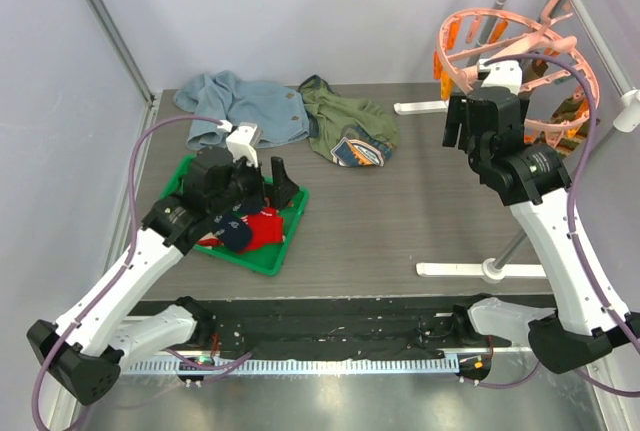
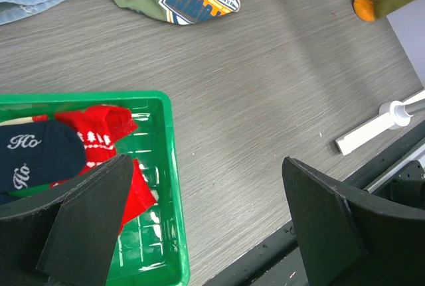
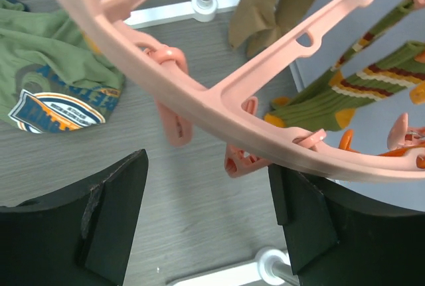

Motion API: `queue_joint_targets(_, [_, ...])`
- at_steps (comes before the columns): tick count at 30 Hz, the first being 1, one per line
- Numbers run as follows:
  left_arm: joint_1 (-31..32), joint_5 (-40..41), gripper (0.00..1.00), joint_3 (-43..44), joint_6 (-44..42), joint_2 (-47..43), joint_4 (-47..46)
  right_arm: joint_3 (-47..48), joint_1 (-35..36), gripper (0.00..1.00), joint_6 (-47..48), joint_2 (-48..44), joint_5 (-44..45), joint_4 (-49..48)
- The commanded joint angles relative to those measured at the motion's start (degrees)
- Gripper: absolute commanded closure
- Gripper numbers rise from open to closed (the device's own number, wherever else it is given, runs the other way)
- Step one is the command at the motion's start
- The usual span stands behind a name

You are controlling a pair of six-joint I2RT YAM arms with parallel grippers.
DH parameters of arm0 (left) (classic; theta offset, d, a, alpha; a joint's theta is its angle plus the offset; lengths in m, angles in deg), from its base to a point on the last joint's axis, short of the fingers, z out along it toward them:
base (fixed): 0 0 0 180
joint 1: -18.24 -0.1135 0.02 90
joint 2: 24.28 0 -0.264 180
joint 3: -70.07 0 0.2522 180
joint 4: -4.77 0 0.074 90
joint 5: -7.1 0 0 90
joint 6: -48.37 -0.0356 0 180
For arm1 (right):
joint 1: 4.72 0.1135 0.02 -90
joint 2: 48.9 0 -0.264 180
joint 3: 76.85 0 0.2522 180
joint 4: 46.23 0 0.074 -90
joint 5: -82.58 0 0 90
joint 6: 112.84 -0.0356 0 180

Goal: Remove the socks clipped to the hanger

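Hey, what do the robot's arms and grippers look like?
The left arm and right arm have white links with black joints and bases. A purple cable loops along each. The left gripper and right gripper have flat, wedge-shaped black fingers.

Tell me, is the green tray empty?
No, the tray holds a red sock and a navy sock.
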Motion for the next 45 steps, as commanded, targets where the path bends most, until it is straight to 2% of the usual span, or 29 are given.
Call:
queue_joint_targets(1, [0.25, -2.21, 0.00, 2.74, 0.43, 1.12, -2.28, 3.45, -0.25, 0.20, 2.31, 1.09, -3.64, -5.62])
queue_joint_targets(12, [2.62, -0.28, 0.00, 5.46, 0.44, 6.03, -5.44, 12.85, -0.16, 0.24, 0.21, 7.41, -9.96, -6.85])
queue_joint_targets(19, [7.36, 2.01, 0.00, 9.85, -0.09, 11.91, -8.69, 13.82, -0.16, 0.25, -0.85, 10.66, -13.66, -8.79])
queue_joint_targets(28, [15.89, 3.59, 0.00, 16.18, -0.88, 21.67, -17.30, 20.76, 0.02, 0.24, -0.76, 16.64, -15.50, -9.75])
queue_joint_targets(32, [18.71, 7.80, 0.00, 21.26, 0.08, 26.24, -16.26, 22.43, 0.01, 0.23, -0.06, 18.40, -16.82, -10.02])
queue_joint_targets(37, [19.85, 6.85, 0.00, 23.92, 1.31, 28.19, -16.78, 25.86, -0.07, 0.23, -1.98, 18.23, -20.86, -6.86])
queue_joint_targets(42, [20.12, 6.50, 0.00, 25.06, 1.58, 29.24, -17.58, 24.19, -0.07, 0.20, -1.29, 14.80, -17.63, -4.58])
queue_joint_targets(45, [20.20, 6.06, 0.00, 24.80, 1.49, 28.81, -16.44, 26.30, -0.16, 0.17, 0.11, 14.62, -12.09, 0.08])
